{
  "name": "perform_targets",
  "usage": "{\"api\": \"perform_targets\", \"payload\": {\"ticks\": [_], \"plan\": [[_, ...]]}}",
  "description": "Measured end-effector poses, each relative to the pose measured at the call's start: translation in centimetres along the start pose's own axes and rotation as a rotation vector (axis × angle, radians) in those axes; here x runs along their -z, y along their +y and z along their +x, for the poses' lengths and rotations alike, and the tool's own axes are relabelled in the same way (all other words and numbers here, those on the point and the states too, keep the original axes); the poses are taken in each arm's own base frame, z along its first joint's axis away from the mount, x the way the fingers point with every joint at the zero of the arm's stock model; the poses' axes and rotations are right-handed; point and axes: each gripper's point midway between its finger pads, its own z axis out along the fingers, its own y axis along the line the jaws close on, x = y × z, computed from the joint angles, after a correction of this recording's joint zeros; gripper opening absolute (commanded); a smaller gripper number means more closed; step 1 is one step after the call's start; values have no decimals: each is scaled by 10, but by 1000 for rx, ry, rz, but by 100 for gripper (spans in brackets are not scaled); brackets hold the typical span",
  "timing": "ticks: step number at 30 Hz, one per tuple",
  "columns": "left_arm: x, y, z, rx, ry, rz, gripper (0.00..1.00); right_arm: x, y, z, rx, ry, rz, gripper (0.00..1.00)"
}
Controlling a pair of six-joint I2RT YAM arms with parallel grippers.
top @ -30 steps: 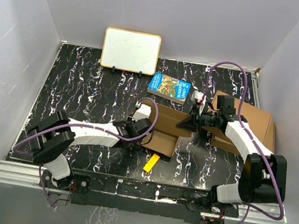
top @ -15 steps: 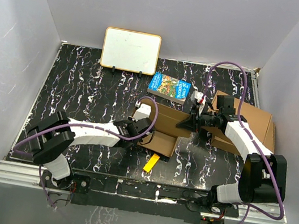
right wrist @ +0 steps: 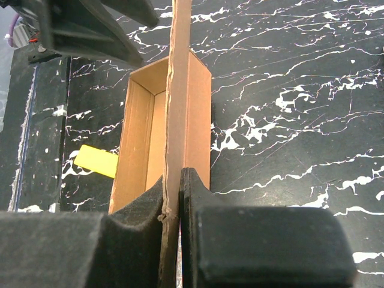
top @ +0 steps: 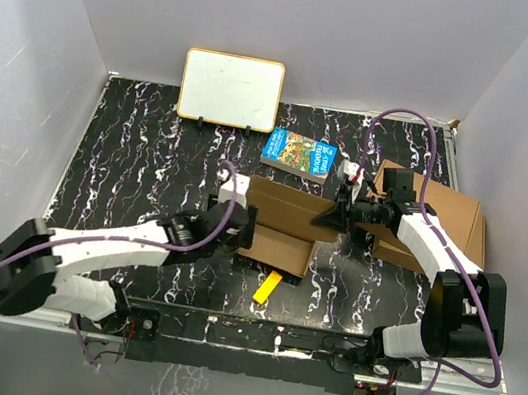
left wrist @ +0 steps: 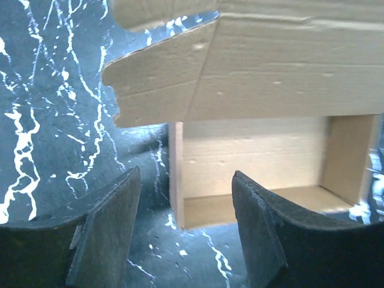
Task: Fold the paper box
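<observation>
The paper box (top: 285,223) lies in the middle of the table as a brown cardboard tray with its lid panel raised. In the left wrist view its open tray (left wrist: 258,162) faces me, with a side flap (left wrist: 156,90) sticking out above. My left gripper (top: 244,228) (left wrist: 186,180) stands open just short of the tray's left corner, nothing between its fingers (left wrist: 108,222). My right gripper (top: 335,216) (right wrist: 173,195) is shut on the edge of the upright lid panel (right wrist: 179,90), with the tray (right wrist: 147,138) beyond it.
A white board (top: 231,89) stands at the back. A blue book (top: 300,153) lies behind the box. A yellow strip (top: 269,287) (right wrist: 96,161) lies in front of it. Larger brown boxes (top: 452,224) are stacked at the right, under the right arm.
The left arm has risen at the box's left corner, and its jaws have opened. The right gripper keeps hold of the lid panel, unmoved.
</observation>
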Motion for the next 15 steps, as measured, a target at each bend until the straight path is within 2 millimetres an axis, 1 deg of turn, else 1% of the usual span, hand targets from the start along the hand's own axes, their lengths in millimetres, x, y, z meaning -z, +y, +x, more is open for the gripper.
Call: {"api": "perform_targets", "payload": {"ticks": [1, 4, 5, 7, 9, 12, 13, 15], "plan": [[8, -2, -5, 18, -18, 34, 69, 0, 0, 0, 0, 0, 0, 8], [31, -10, -14, 73, -73, 165, 94, 0, 0, 0, -3, 0, 0, 8], [38, -13, -14, 92, -92, 213, 97, 0, 0, 0, -4, 0, 0, 8], [50, -17, -11, 132, -126, 309, 97, 0, 0, 0, -9, 0, 0, 8], [62, -20, 0, 173, -149, 414, 95, 0, 0, 0, -21, -1, 2, 8], [72, -27, 13, 211, -128, 513, 90, 2, -1, -1, -34, -4, 9, 8], [75, -31, 15, 218, -113, 537, 87, 2, -2, -1, -40, -5, 12, 8], [78, -42, 15, 229, -71, 575, 83, 3, -2, -1, -49, -7, 15, 8]]}}
